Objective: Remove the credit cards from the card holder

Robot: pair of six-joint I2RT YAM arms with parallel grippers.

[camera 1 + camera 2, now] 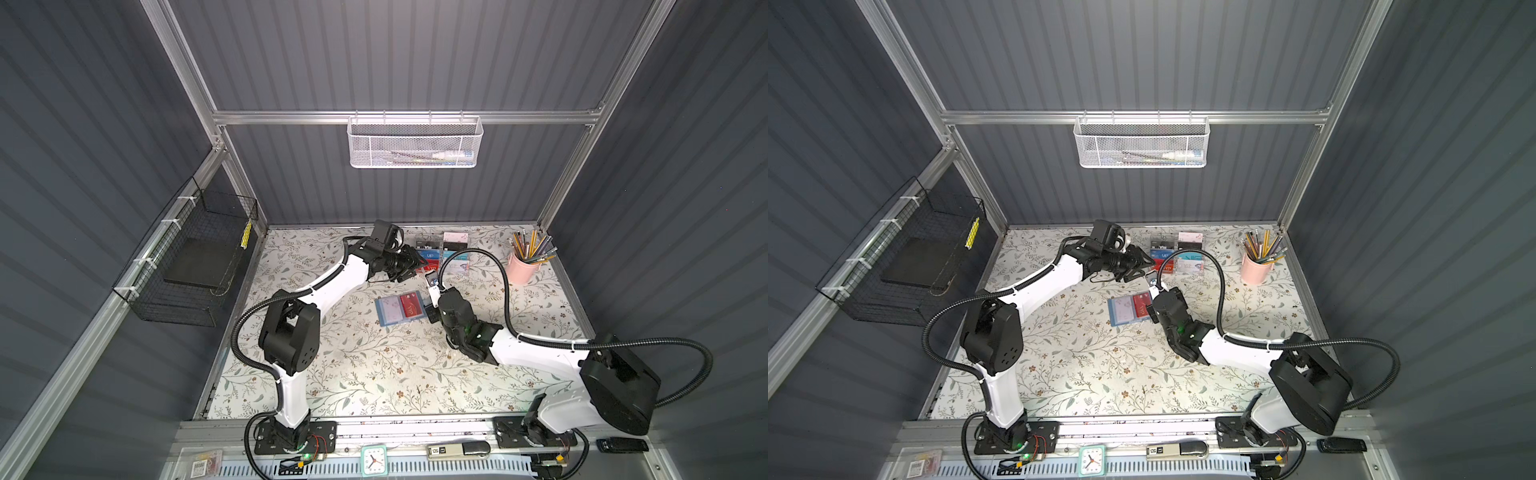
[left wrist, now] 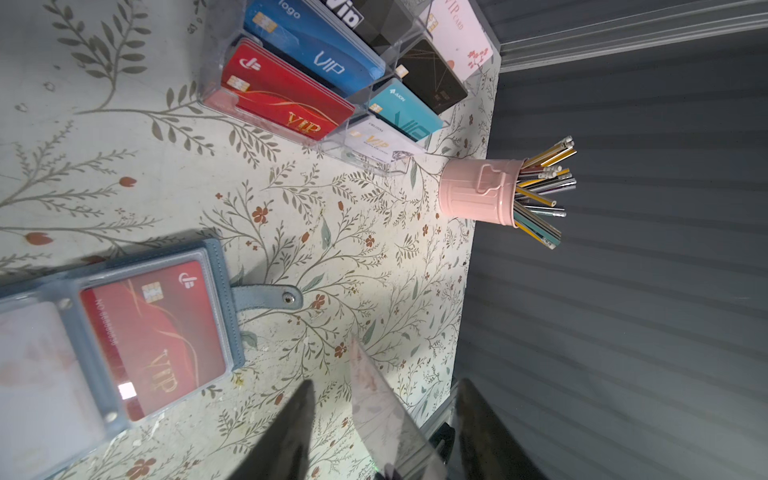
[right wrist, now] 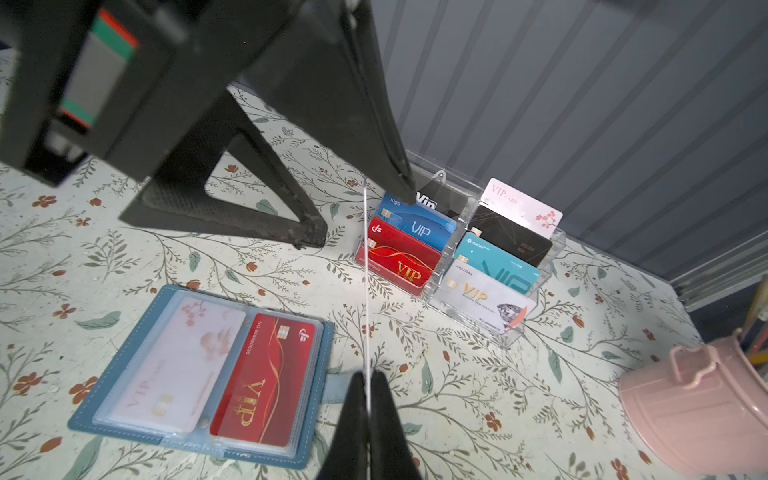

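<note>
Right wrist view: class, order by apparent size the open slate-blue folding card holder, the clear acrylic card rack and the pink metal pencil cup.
1. Slate-blue card holder, nearer the camera.
2. Clear acrylic card rack, somewhat smaller.
3. Pink pencil cup, cropped by the frame, so unsure.

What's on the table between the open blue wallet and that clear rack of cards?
Nothing: just bare floral tabletop between the card holder and the rack, clearest in the left wrist view.
</note>
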